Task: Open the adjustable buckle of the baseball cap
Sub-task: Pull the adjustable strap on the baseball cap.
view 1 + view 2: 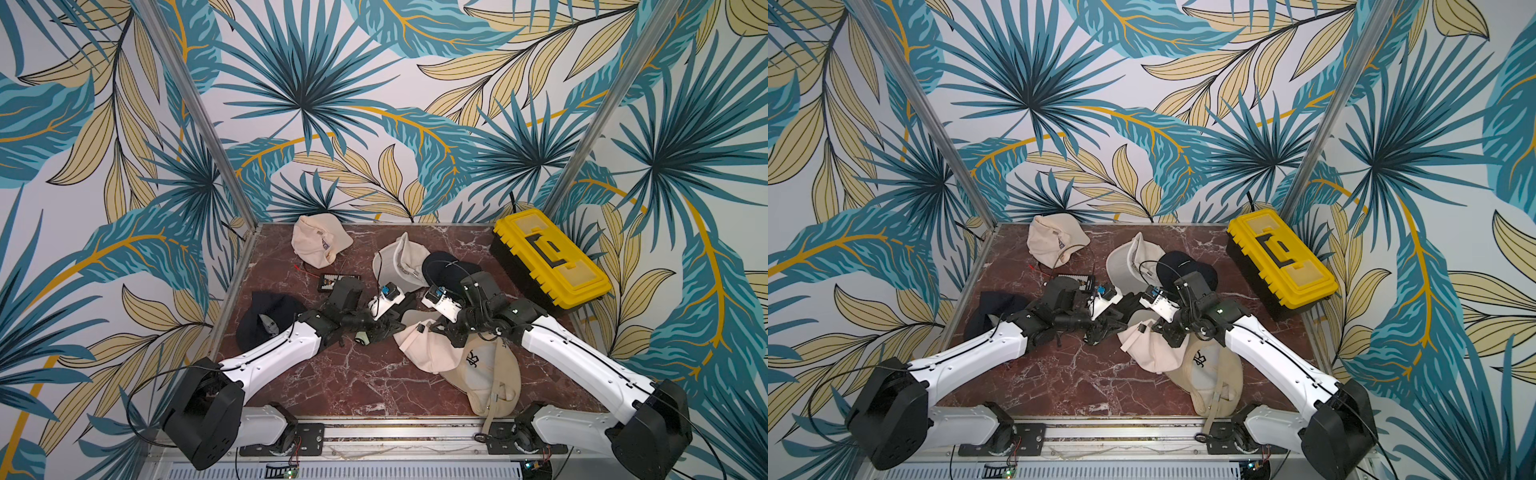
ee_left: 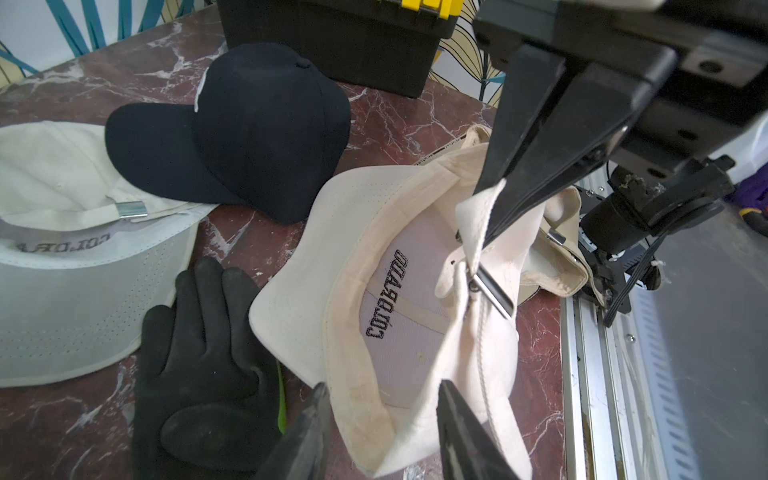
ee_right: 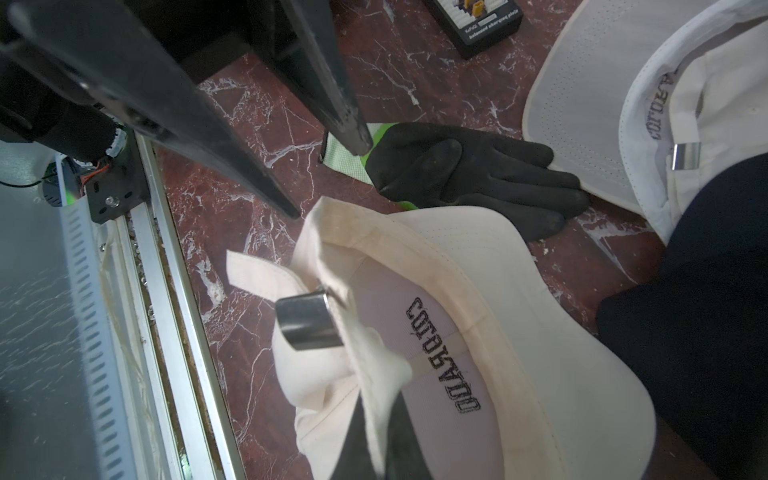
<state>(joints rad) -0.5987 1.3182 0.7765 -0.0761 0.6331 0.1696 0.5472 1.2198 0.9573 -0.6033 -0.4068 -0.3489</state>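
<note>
Cream cotton baseball cap (image 2: 291, 270), upturned, 5 o'clock off centre of red marble tabletop (image 1: 353, 382) | likely soft, floppy, light | silver metal buckle (image 3: 309, 320) stiff, slick: take its edge | right gripper (image 2: 492, 208) pinching cream strap (image 2: 471, 224) | left gripper (image 3: 326, 176) agape, empty, at cap's 9 o'clock

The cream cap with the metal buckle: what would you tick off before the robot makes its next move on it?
1. Hold on the strap: ok, the right gripper is shut on the cloth next to the buckle.
2. Free gripper ready: ok, the left gripper is open and empty beside the cream cap.
3. Buckle in sight: ok, uncovered in both wrist views.
4. Buckle opened: not ok, the strap runs through it.
5. Clutter: cannot tell, the black glove is touching or just beside the cap's brim.
</note>
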